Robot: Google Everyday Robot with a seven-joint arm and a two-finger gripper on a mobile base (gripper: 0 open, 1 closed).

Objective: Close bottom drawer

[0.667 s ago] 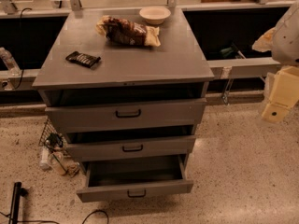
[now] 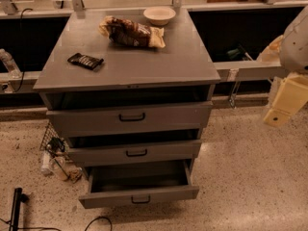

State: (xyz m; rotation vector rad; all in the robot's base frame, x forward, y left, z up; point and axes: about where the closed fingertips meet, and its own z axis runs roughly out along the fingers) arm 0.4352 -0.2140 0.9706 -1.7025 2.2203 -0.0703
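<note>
The cream-coloured gripper hangs in the air at the right edge of the frame, level with the top drawer and well apart from the bench's right side. It holds nothing that can be seen, and whether it is open or closed cannot be told. It slants down and to the left from a single pale rounded arm link that enters from the upper right.

Between the gripper and the bench lies open speckled floor.

The grey metal bench has three drawers, each with one black bar handle. The tall-fronted top drawer and the middle drawer stand slightly out. The bottom drawer, at lower centre, is pulled out farthest, its inside bare and its front edge jutting over the floor.

Three things sit on the bench top:
- one pale round bowl at the back
- one crumpled brown snack bag just in front of the bowl
- one dark wrapped bar toward the left

Clutter of bottles and wire crowds the bench's lower left side, and a black post stands in the lower left corner.
</note>
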